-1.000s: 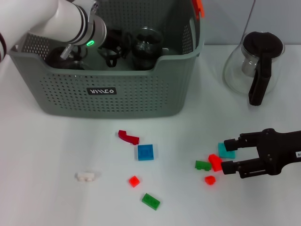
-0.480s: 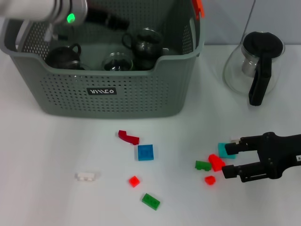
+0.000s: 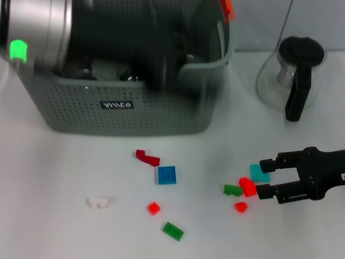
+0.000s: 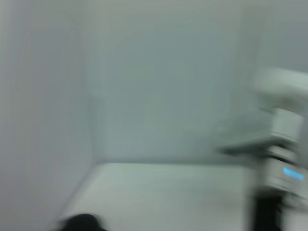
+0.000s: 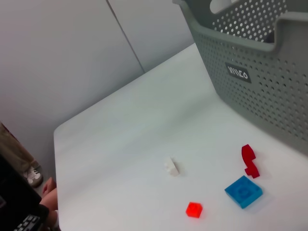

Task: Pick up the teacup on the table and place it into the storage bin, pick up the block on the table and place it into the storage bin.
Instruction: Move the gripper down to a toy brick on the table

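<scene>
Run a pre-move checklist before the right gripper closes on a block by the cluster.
1. Right gripper open: ok.
2. Red block near its fingertips: ok; whether it sits between the fingers, cannot tell.
3. Neighbours crowding the grasp: not ok; teal block, green block and small red piece lie close.
4. Storage bin mouth free: not ok; the left arm fills the view above it.
5. Left gripper state: cannot tell.

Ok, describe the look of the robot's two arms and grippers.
The left arm is a thick tube with a silver-grey band, a dark section and a lit green light. The right gripper is matte black, with two slim, blocky fingers on a black body bearing a small white label.
</scene>
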